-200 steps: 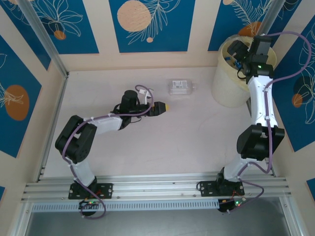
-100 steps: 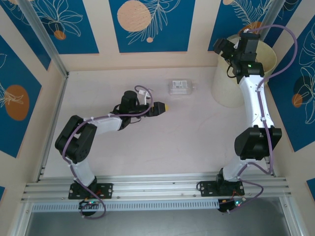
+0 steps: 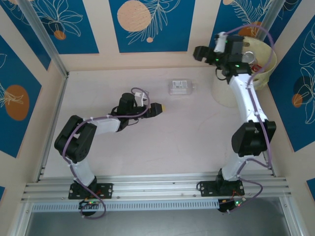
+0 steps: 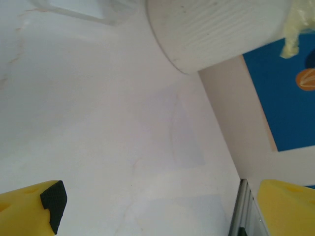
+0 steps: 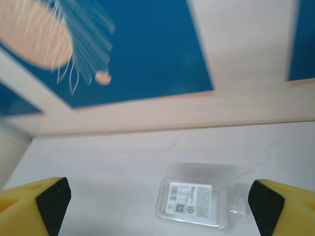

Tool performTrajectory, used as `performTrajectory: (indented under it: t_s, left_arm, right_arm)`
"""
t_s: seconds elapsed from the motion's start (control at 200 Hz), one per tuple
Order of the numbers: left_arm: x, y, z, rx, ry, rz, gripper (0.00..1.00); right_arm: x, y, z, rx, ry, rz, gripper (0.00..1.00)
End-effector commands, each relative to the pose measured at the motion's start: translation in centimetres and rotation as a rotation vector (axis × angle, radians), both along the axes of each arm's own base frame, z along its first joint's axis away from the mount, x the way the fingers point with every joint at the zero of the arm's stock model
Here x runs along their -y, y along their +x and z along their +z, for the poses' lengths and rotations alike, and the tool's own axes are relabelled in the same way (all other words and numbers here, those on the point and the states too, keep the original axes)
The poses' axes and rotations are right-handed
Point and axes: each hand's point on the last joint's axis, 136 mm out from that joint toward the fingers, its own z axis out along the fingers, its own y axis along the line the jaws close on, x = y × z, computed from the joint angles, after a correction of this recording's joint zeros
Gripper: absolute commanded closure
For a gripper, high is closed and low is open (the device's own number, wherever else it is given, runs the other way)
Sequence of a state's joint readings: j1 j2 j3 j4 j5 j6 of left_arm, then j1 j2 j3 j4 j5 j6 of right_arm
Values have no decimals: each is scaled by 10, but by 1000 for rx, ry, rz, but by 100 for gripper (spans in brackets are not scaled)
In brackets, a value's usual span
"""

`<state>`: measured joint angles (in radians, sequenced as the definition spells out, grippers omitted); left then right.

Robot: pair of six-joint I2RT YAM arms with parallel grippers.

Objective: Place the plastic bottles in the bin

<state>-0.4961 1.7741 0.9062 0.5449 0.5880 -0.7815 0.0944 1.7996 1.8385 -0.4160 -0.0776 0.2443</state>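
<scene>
The bin (image 3: 231, 88) is a cream-yellow bucket at the back right. Its lower wall (image 4: 216, 34) shows in the left wrist view. Something small with a red patch (image 3: 252, 57) lies in its mouth, too small to name. A flat clear plastic container (image 3: 181, 87) with a white label lies on the table left of the bin; I cannot tell whether it is a bottle. My right gripper (image 3: 202, 53) hangs open and empty left of the bin's rim, looking down at the container (image 5: 194, 196). My left gripper (image 3: 162, 107) is open and empty, low over mid-table.
Blue-panelled walls close the table at the back and on both sides. A clear bag edge (image 4: 295, 24) hangs over the bin's rim. An aluminium rail (image 3: 157, 187) runs along the near edge. Bare table (image 3: 187, 137) lies between the arms.
My right gripper has moved from above the bin's mouth and swung left past its rim, opening a little wider. The left arm has barely shifted.
</scene>
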Motion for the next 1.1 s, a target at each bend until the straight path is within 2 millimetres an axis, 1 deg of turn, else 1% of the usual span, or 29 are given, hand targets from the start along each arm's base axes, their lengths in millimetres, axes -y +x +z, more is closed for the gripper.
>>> performTrajectory:
  t_s: [0.0, 0.025, 0.03, 0.04, 0.06, 0.085, 0.09, 0.11, 0.14, 0.145, 0.165, 0.18, 0.255, 0.28, 0.29, 0.32, 0.345, 0.37, 0.425, 0.48, 0.535, 0.615, 0.7, 0.715, 0.765, 0.85, 0.995, 1.05, 1.095]
  left_arm:
    - [-16, 11, 15, 38, -8, 76, 0]
    - [-18, 11, 14, 35, -6, 81, 0]
    - [-18, 11, 13, 33, -5, 81, 0]
    - [-19, 11, 13, 34, -5, 84, 0]
    - [-20, 12, 13, 31, -3, 89, 0]
    - [-22, 12, 11, 27, -1, 94, 0]
    - [-22, 12, 11, 26, -1, 94, 0]
    - [-23, 12, 11, 26, 1, 98, 0]
    - [-24, 12, 10, 24, 3, 101, 0]
    - [-24, 12, 10, 24, 3, 101, 0]
    - [-25, 12, 9, 22, 5, 105, 0]
    - [-25, 12, 8, 20, 7, 106, 0]
    - [-27, 13, 5, 12, 14, 114, 0]
    - [-27, 13, 4, 11, 15, 118, 0]
    - [-28, 13, 4, 10, 15, 118, 0]
    - [-28, 14, 2, 6, 17, 122, 0]
    - [-28, 14, 2, 3, 18, 124, 0]
    - [-29, 14, 1, 1, 19, 127, 0]
    - [-29, 15, -1, -4, 20, 130, 0]
    - [-30, 15, -2, -10, 21, 133, 0]
    - [-31, 15, -3, -11, 23, 136, 0]
    - [-33, 15, -5, -14, 29, 139, 0]
    - [-34, 15, -3, -11, 30, 142, 0]
    - [-35, 15, -3, -11, 30, 142, 0]
    - [-35, 15, -3, -11, 30, 142, 0]
    - [-35, 14, -1, -8, 26, 139, 0]
    - [-36, 12, -2, -8, 17, 146, 0]
    - [-36, 12, -1, -8, 15, 144, 0]
    - [-36, 11, -1, -10, 13, 142, 0]
  right_arm:
    - [-40, 4, -56, -42, -194, 204, 2]
    - [-45, 8, -69, -42, -245, 230, 1]
    - [-45, 8, -69, -42, -245, 230, 1]
    - [-46, 11, -76, -49, -268, 239, 1]
    - [-48, 13, -85, -53, -300, 256, 1]
    - [-49, 15, -92, -57, -331, 274, 0]
    - [-49, 17, -98, -64, -344, 282, 0]
    - [-48, 20, -105, -72, -369, 296, 0]
    - [-49, 23, -116, -88, -392, 312, 0]
    - [-49, 25, -121, -97, -401, 318, 0]
    - [-48, 28, -126, -108, -415, 327, 0]
    - [-47, 30, -135, -128, -426, 337, 0]
    - [-47, 39, -163, -195, -448, 372, 1]
    - [-48, 42, -168, -205, -454, 376, 0]
    - [-47, 44, -174, -217, -457, 376, 1]
    - [-47, 50, -182, -229, -463, 373, 0]
    - [-46, 55, -186, -230, -468, 363, 0]
    - [-46, 59, -195, -241, -471, 360, 1]
    - [-45, 69, -207, -252, -468, 340, 1]
    - [-44, 74, -217, -279, -451, 330, 1]
    - [-46, 74, -226, -315, -433, 333, 1]
    - [-51, 62, -234, -384, -420, 352, 0]
    - [-56, 42, -235, -448, -378, 370, 1]
    - [-56, 39, -232, -451, -370, 371, 0]
    - [-58, 25, -230, -479, -340, 375, 0]
    - [-66, -3, -216, -512, -250, 396, 0]
    - [-94, -59, -196, -578, -47, 508, 4]
    - [-102, -76, -192, -593, -22, 540, 4]
    - [-103, -83, -191, -582, -37, 537, 4]
